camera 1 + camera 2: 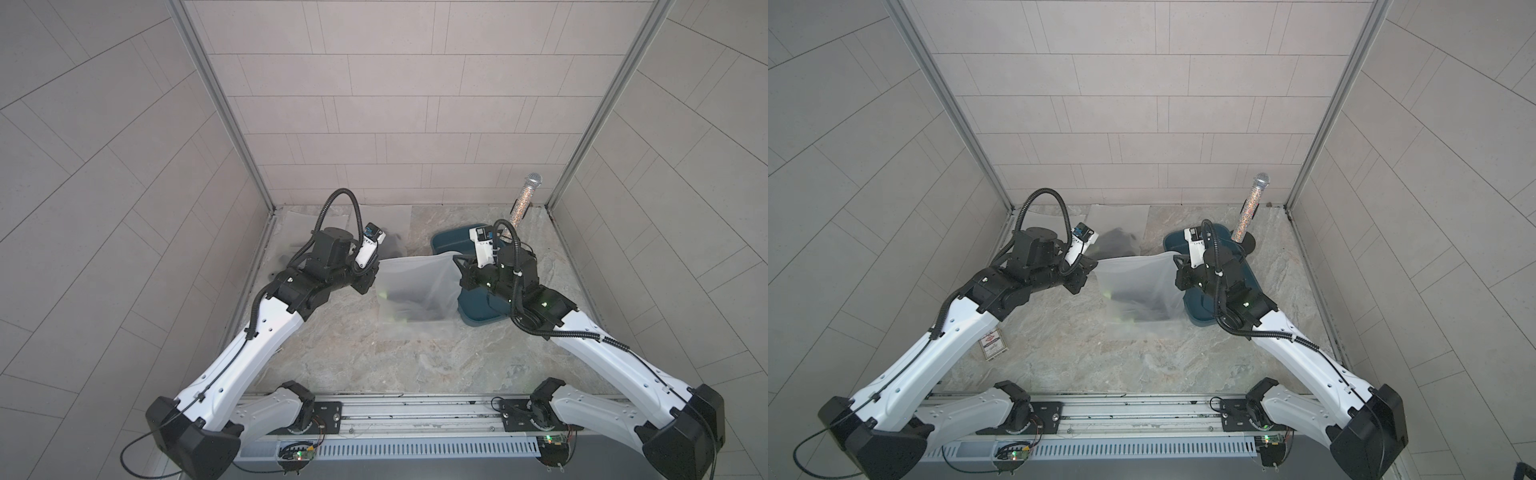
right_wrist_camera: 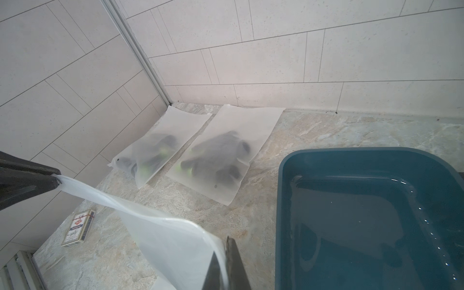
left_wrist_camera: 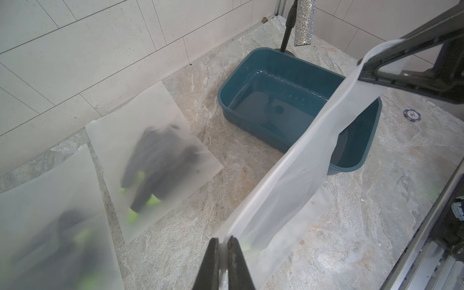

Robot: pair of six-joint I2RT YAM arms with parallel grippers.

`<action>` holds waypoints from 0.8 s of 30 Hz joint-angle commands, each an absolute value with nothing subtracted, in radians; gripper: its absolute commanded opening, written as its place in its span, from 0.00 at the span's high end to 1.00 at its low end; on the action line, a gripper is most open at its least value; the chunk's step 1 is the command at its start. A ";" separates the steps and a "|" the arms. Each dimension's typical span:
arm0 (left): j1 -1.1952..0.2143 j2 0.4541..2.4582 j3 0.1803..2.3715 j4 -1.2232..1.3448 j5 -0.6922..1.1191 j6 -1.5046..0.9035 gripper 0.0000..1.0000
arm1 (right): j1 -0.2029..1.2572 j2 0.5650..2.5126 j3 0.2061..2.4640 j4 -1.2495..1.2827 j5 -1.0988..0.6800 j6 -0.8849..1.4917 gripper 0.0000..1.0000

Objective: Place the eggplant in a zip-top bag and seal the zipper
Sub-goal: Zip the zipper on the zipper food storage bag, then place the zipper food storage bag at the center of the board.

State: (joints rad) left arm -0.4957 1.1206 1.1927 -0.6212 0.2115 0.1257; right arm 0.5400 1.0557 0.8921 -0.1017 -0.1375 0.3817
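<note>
As bag point(image 1: 415, 282) hangs taut, left gripper point(image 3: 223, 242), right gripper point(image 2: 223, 248) clamped on corners

Top views look down; close wrist cameras share the held bag point(image 3: 288, 188).

You get soft, even light in all views; the pale wall tiles point(image 1: 395, 83) look a little washed out. Shadows on the table point(image 1: 374, 365) are weak and diffuse. In both top views the tile lines stay straight out to the edges, slanting on the side walls from perspective. In the left wrist view the nearest filled bag point(image 3: 50, 226) is strongly blurred, and the jaws and the close part of the zip-top bag point(image 3: 288, 188) are soft too. Small glints shine inside the blue tub point(image 2: 285, 200).
</note>
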 commanded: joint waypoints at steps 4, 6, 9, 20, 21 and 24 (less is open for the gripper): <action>-0.459 1.042 1.289 -0.730 0.158 0.029 0.93 | 0.630 1.063 0.979 -0.231 -0.200 0.299 1.00; -0.460 0.994 1.268 -0.735 0.209 -0.019 0.93 | 0.671 1.056 0.991 -0.269 -0.229 0.297 1.00; -0.460 0.907 1.196 -0.718 0.253 -0.081 0.94 | 0.722 1.021 0.987 -0.309 -0.256 0.301 1.00; -0.461 0.745 1.229 -0.857 0.495 -0.145 0.97 | 0.808 0.908 1.075 -0.509 -0.471 0.330 1.00; -0.461 0.728 1.219 -0.861 0.508 -0.150 0.97 | 0.812 0.902 1.084 -0.522 -0.482 0.330 1.00; -0.461 0.690 1.203 -0.883 0.486 -0.154 0.97 | 0.813 0.896 1.095 -0.526 -0.479 0.337 1.00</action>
State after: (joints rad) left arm -0.4610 0.7280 1.2148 -0.8513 0.4446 -0.1249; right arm 0.8093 0.9035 1.0779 -0.4824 -0.4435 0.3294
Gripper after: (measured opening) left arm 0.090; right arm 0.041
